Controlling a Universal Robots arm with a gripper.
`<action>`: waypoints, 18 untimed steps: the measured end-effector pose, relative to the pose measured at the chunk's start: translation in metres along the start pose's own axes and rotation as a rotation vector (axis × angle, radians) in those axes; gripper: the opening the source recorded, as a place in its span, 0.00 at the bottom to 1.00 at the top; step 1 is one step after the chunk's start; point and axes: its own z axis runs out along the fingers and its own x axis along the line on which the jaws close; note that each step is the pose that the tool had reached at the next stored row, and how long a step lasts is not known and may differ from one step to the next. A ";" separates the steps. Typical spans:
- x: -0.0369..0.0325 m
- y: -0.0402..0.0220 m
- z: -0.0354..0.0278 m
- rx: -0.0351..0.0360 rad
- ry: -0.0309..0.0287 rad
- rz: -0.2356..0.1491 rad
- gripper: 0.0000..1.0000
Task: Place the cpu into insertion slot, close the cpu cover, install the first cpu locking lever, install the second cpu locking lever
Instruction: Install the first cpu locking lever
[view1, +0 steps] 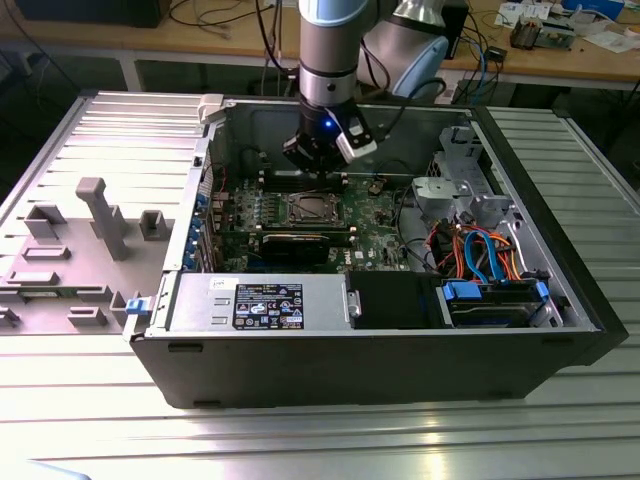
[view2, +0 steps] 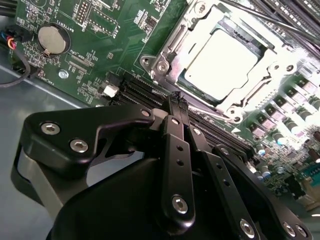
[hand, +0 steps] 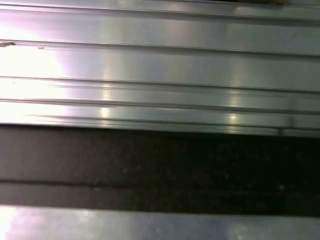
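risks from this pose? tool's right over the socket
1. The cpu sits in the insertion slot with the cpu cover down over it; pressing a lever against a misseated chip could likely damage the socket.
2. The closed tool hovers over the black memory slots beside the socket; a slightly off descent might hit them.
3. A black cable crosses near the socket and could snag.

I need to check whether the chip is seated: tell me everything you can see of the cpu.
The cpu is a flat square chip with a pale, dull silver metal top. It lies level in the insertion slot on the green board, with the cpu cover framing its edges. The gripper is beside it, not touching.
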 end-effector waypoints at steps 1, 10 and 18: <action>-0.0011 -0.0002 0.0019 0.0001 0.0000 0.000 0.11; -0.0030 -0.0005 0.0053 0.0001 0.0000 0.000 0.11; -0.0031 -0.0005 0.0054 0.0001 0.0000 0.000 0.11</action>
